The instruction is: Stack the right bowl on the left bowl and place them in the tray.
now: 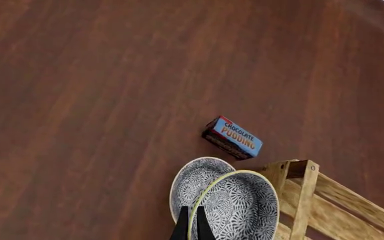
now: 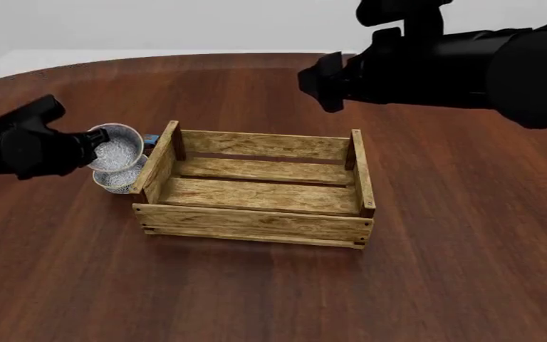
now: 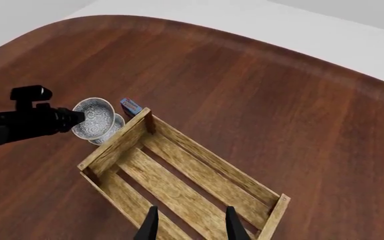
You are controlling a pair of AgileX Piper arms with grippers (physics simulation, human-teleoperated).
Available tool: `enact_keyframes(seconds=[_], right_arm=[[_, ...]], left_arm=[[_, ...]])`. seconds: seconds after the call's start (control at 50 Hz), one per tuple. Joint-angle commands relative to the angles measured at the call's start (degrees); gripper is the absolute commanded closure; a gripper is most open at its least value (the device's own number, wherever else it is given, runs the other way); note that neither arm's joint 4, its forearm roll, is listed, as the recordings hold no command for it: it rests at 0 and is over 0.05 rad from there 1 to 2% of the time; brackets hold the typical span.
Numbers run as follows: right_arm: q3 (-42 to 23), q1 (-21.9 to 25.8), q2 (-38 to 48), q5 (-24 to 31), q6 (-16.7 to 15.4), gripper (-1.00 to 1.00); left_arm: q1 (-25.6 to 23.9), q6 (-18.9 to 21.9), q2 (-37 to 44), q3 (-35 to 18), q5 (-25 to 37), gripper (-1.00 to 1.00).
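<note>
left gripper (image 1: 192, 222) is seen clamped on the rim of one speckled bowl (image 1: 242, 207), held tilted above the other bowl (image 1: 195, 182) just outside the tray (image 2: 254, 221) at its left end board. which twin is which cannot be told. a pudding box (image 1: 233, 137) lies beside them. right gripper (image 3: 189, 222) is held spread apart, empty, high over the tray.

Tray (image 2: 254, 224) interior open from above
</note>
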Motion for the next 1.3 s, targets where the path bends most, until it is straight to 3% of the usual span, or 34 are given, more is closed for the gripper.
enact_keyframes(seconds=[0.02, 0.72, 0.74, 1.3], right_arm=[[-0.05, 0.13, 0.28, -0.08, 0.21, -1.00], [0.09, 0.31, 0.09, -0.06, 0.19, -1.00], [0.09, 0.30, 0.09, -0.05, 0.19, -1.00], [0.31, 0.57, -0.58, 0.27, -0.04, -1.00]], left_arm=[[0.98, 1.79, 1.65, -3.08, 2.21, 1.00], [0.52, 1.64, 4.00, -3.15, 1.58, 1.00], [0.56, 1.69, 3.98, -3.18, 1.61, -1.00], [0.34, 3.43, -3.81, -3.10, 6.23, -1.00]])
